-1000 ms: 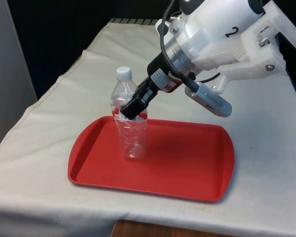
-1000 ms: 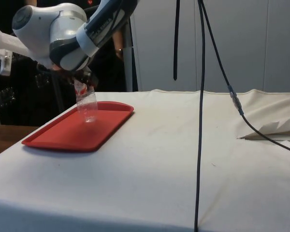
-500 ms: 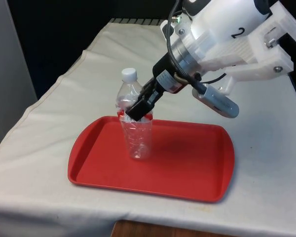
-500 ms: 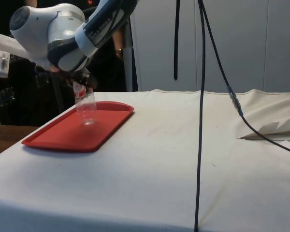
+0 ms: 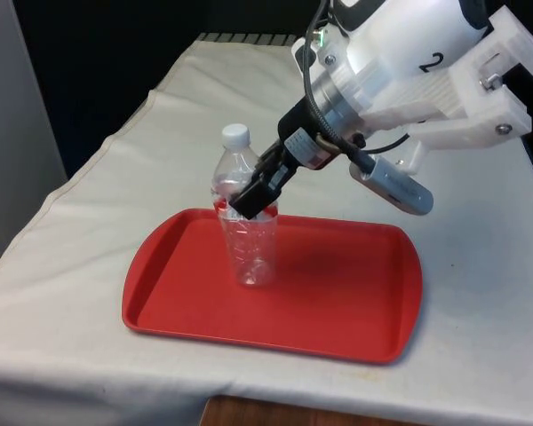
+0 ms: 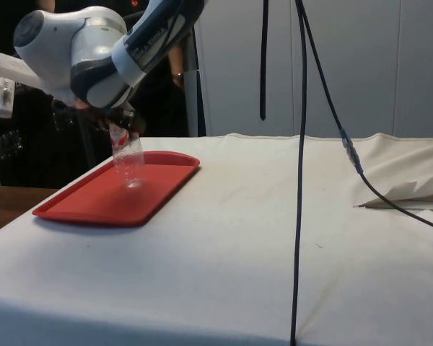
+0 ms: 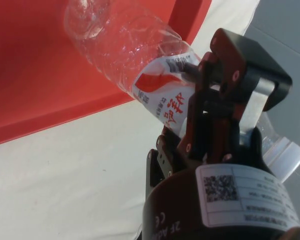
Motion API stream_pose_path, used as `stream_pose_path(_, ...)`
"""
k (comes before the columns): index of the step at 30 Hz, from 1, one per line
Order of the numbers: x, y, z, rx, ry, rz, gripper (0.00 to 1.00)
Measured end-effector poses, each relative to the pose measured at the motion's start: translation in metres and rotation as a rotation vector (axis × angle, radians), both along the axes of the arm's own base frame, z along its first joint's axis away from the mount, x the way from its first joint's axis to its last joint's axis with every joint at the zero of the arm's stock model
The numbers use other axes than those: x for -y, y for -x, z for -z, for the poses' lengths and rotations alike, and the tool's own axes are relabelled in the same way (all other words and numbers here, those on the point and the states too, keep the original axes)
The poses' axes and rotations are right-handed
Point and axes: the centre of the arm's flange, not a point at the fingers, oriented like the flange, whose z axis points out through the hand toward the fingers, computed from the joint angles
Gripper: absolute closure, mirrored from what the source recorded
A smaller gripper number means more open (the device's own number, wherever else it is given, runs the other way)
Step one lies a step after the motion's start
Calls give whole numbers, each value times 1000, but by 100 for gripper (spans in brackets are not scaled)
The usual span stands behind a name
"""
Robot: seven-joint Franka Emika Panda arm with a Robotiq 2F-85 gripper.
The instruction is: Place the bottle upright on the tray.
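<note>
Since a second ago the bottle [image 5: 246,226] has come more upright and shifted a bit toward the middle of the tray [image 5: 338,302]; the arm has moved slightly sideways with it. The gripper [image 5: 256,193] is clamped on the bottle at the red-and-white label band, just under the shoulder, coming in at a slant from the counter's far side. In the wrist view the fingers [image 7: 205,107] pinch the label with the clear ribbed body running out toward the red tray floor and the white cap [image 7: 285,156] back near the wrist. The bottle sits over the tray's half nearer the front view's left, base at or just touching the tray floor; from the side view [image 6: 129,160] I can't tell if it bears weight yet. It looks close to vertical in the front view, with a slight lean. Step in hand: final set-down, placement basically there. Next move calls for taking out the remaining tilt, seating the base flat, then opening the fingers and backing out along the approach line without dragging the label. Risk, as I judge it: empty thin-walled bottle, light and top-held, so any sideways pull on release could tip it. The tray lies near the counter's front edge, well inside the cloth [image 5: 98,231].
</note>
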Motion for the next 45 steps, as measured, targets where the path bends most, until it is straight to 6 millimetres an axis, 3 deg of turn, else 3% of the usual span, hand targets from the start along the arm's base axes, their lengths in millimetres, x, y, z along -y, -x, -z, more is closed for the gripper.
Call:
stream_pose_path(19, 1, 1, 2, -6, 5, 3, 86)
stream_pose_path(23, 0, 1, 1, -11, 9, 3, 71)
stream_pose_path(26, 1, 1, 1, -11, 11, 5, 48)
stream_pose_path(27, 0, 1, 1, -11, 10, 4, 48)
stream_pose_path(31, 1, 1, 1, -12, 10, 5, 17)
stream_pose_path(32, 1, 1, 1, -12, 10, 5, 4)
stream_pose_path(33, 1, 1, 1, -12, 10, 5, 0)
stream_pose_path(45, 1, 2, 1, -15, 14, 5, 0)
